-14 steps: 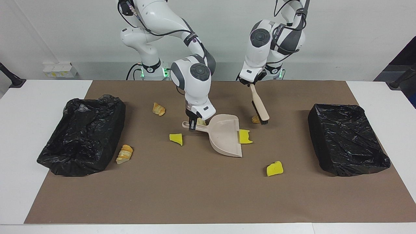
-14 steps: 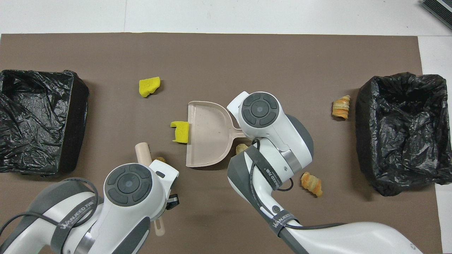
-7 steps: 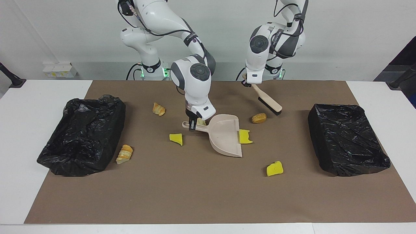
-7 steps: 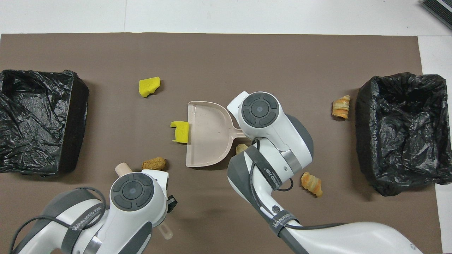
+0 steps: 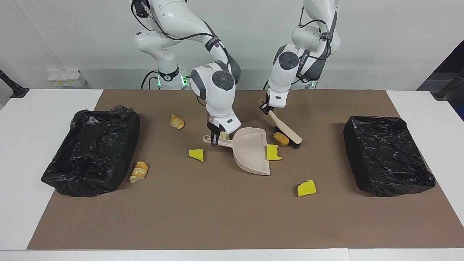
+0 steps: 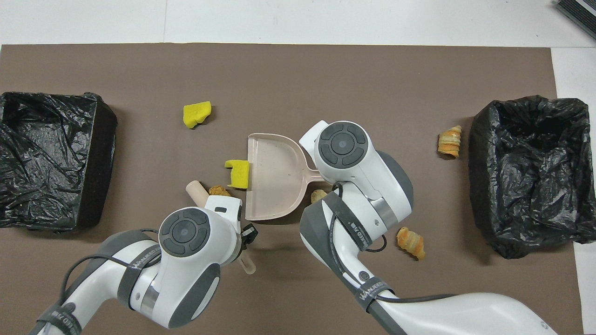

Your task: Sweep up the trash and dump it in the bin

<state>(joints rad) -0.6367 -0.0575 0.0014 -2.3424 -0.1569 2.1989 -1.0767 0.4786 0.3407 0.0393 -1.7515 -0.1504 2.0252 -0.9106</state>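
My right gripper point(image 5: 214, 140) is shut on the handle of the beige dustpan point(image 5: 250, 150), which rests on the brown mat. My left gripper point(image 5: 269, 108) is shut on the beige brush point(image 5: 287, 127), whose bristles touch a tan bread piece point(image 5: 281, 138) beside the pan's mouth. A yellow sponge chunk point(image 5: 273, 152) lies at the mouth. Another sponge point(image 5: 306, 188) lies farther from the robots. A green-backed sponge point(image 5: 197, 154), a small piece point(image 5: 224, 136) by the handle and two croissants point(image 5: 177, 121) point(image 5: 139, 171) lie toward the right arm's end.
A black-lined bin point(image 5: 125, 145) stands at the right arm's end of the mat, and another bin point(image 5: 357, 145) at the left arm's end. In the overhead view the arms' wrists cover both grippers; the dustpan point(image 6: 274, 177) and the bread piece point(image 6: 218, 190) show.
My left gripper brought the brush down and pushed the bread piece toward the dustpan's mouth. The right arm and dustpan have not moved.
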